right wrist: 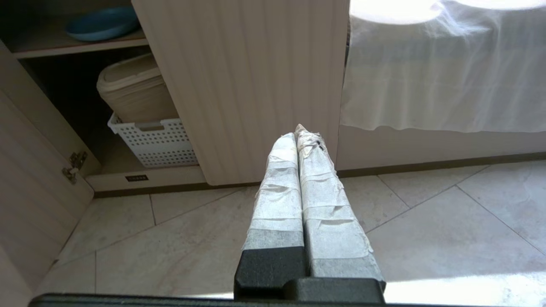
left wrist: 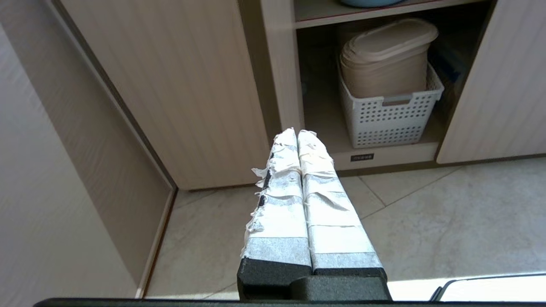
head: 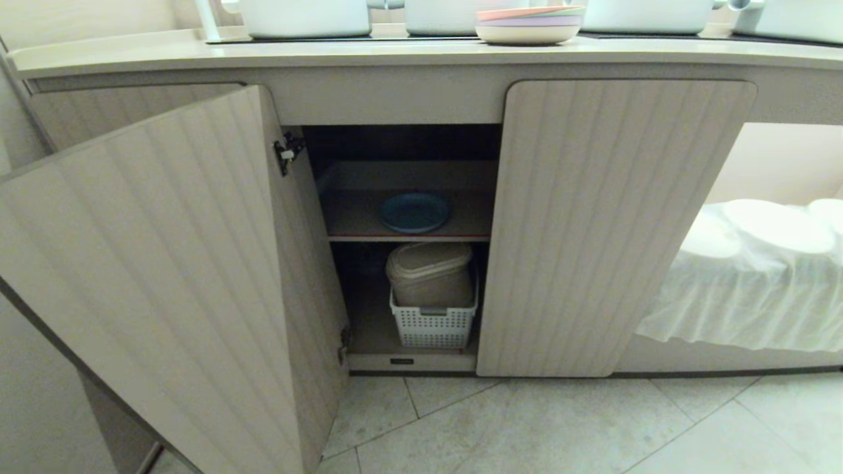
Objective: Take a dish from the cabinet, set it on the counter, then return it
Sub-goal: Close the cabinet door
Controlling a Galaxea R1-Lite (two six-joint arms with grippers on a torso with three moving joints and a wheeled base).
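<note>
The light blue dish [head: 414, 212] lies on the cabinet's [head: 612, 217] inner shelf, behind the red-edged front; its edge also shows in the left wrist view as the dish [left wrist: 367, 2] and in the right wrist view as the dish [right wrist: 102, 23]. The left door [head: 164, 283] stands swung open, the right door is closed. The cream counter [head: 395, 52] runs above. Neither arm shows in the head view. My left gripper [left wrist: 297, 133] and right gripper [right wrist: 296, 132] hang low above the floor tiles in front of the cabinet, both shut and empty, tape-wrapped fingers pressed together.
Below the shelf a white perforated basket [head: 433, 322] holds a beige lidded container [head: 429, 271]. On the counter sit a pink-topped stack of pastel plates [head: 529, 25] and white pots [head: 303, 16]. A white cloth [head: 751, 276] covers a low surface to the right.
</note>
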